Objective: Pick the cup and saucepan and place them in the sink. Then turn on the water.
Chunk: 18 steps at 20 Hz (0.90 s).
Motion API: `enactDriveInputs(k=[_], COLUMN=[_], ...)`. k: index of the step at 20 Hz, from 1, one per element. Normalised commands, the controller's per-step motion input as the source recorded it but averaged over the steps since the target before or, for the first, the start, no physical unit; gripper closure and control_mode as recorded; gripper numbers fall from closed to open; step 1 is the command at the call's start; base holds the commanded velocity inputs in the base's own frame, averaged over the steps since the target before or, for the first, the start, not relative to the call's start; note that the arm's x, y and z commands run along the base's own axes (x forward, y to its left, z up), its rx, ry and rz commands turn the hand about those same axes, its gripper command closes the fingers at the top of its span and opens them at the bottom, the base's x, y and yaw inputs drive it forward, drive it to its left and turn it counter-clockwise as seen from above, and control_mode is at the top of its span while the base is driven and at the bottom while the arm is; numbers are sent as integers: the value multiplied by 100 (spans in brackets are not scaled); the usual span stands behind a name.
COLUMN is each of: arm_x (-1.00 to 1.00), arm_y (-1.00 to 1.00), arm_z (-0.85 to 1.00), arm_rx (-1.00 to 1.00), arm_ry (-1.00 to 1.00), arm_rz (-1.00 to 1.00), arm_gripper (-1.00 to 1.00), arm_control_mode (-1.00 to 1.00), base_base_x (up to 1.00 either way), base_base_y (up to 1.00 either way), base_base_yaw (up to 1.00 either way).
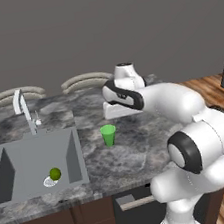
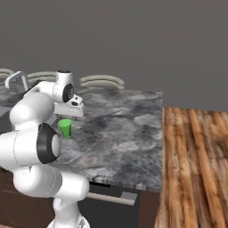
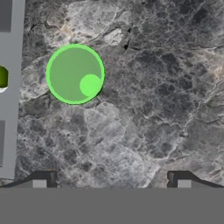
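1. Cup (image 1: 108, 135), left base view: a small bright green tumbler without a handle stands upright on the dark marbled counter (image 1: 139, 145), near the middle of the frame. To its left lies the grey sink (image 1: 21, 167), with a yellow-green ball (image 1: 55, 173) beside the drain at lower left and a slim silver faucet (image 1: 26, 113) behind it. The white arm reaches in from the lower right, its hand above and just behind the cup.

2. Right base view: the cup (image 2: 65, 128) shows at centre left, just right of the arm, under the hand.

3. Hand view: looking straight down, the cup's (image 3: 75, 74) open round mouth sits at upper left. The gripper (image 3: 111, 183) at the bottom edge is spread wide and empty, well apart from the cup.

4. Handling, as a judgement: the cup looks light, rigid and smooth. Its taper could let it slip, so pinching across the rim or upper wall seems safest.
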Motion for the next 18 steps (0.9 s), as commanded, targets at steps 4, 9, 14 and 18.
enactDriveInputs(k=[4,9,14,18], arm_x=[14,23,29,16], arm_y=[6,11,14,7], arm_z=[-26,-27,-27,-20], arm_rx=[0,0,0,0], arm_ry=[0,0,0,1], arm_rz=[0,0,0,0], arm_gripper=[-100,-100,-100,-100], arm_control_mode=[-100,-100,-100,-100], base_base_x=[0,0,0,0], base_base_y=[0,0,0,0], base_base_yaw=[0,0,0,0])
